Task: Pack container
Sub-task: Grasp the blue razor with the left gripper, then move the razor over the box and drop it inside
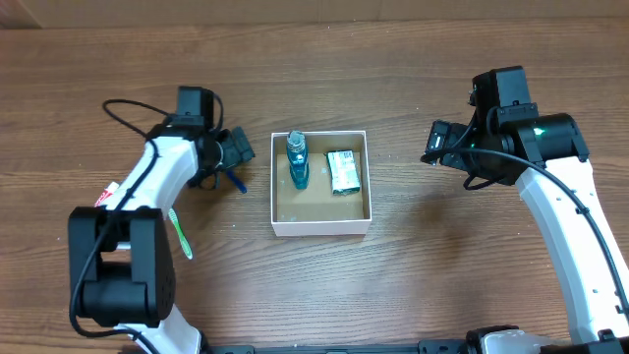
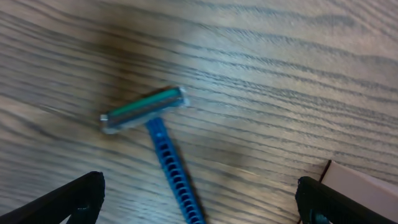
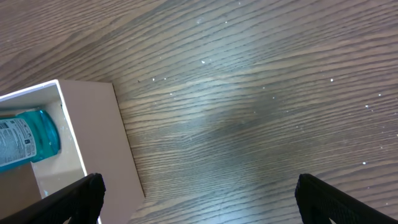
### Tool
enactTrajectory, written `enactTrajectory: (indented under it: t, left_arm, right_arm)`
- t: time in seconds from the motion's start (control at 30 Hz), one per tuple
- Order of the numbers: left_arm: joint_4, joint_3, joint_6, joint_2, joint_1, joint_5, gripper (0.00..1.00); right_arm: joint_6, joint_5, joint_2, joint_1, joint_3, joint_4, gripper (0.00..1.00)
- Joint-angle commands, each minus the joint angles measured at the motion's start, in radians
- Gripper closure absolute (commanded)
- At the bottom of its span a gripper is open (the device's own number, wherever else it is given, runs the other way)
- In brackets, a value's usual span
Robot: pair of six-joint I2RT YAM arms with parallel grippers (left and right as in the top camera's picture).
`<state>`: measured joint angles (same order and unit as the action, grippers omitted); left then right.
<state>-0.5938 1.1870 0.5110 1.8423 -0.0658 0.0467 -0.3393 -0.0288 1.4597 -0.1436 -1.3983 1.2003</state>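
Closest to the lenses are the black fingertips (image 2: 78, 198) of the left gripper (image 1: 239, 157), which sit at the two bottom corners of its wrist view, spread wide and gripping nothing. The right gripper (image 1: 432, 147) shows the same wide spread in its own view, its fingertips (image 3: 336, 199) far apart over bare wood and holding nothing. Beneath everything runs the brown wood-grain table (image 1: 413, 285). Next in size are the two white-and-black arms, the left arm (image 1: 147, 197) reaching in from the lower left and the right arm (image 1: 570, 197) from the lower right. The container (image 1: 321, 227), a shallow square box with thin white walls and a brown floor, rests at the centre of the table between the two grippers, the left one near its left wall and the right one farther from its right wall. Inside it a blue bottle (image 1: 298, 162) stands upright near the left wall, and a green-and-white packet (image 1: 342, 170) lies toward the back right corner, a strip of floor between them. A slim green stick-like item (image 1: 181, 234) lies on the table beside the left arm, well apart from the box. Smallest, a razor (image 2: 158, 140) with a blue ribbed handle and a green-striped head lies flat on the wood below the left gripper, between its spread fingers and touching neither, just left of the container.
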Motion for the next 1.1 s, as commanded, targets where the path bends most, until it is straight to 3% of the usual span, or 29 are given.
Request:
enactTrajectory:
  t: [0.0,0.47,0.73,0.8,0.87,1.07]
  left_arm:
    - [0.002,0.035,0.063,0.040,-0.007,-0.044,0.00]
    - [-0.018,0.035,0.077,0.151,-0.008,-0.096,0.03]
    - [-0.049,0.035,0.076,0.152,-0.008,-0.088,0.51]
    - [-0.055,0.035,0.076,0.152,-0.008,-0.075,0.70]
    - [-0.058,0.035,0.076,0.152,-0.008,-0.070,0.76]
    - [-0.064,0.035,0.076,0.152,-0.008,-0.049,0.83]
  right_arm:
    - [0.004,0.009,-0.011,0.006,0.003,-0.003,0.00]
    - [0.004,0.009,-0.011,0.006,0.003,-0.002,0.00]
    - [0.004,0.009,-0.011,0.006,0.003,-0.002,0.00]
    - [0.004,0.009,-0.011,0.006,0.003,-0.002,0.00]
    - [0.004,0.009,-0.011,0.006,0.003,-0.002,0.00]
    - [0.004,0.009,-0.011,0.006,0.003,-0.002,0.00]
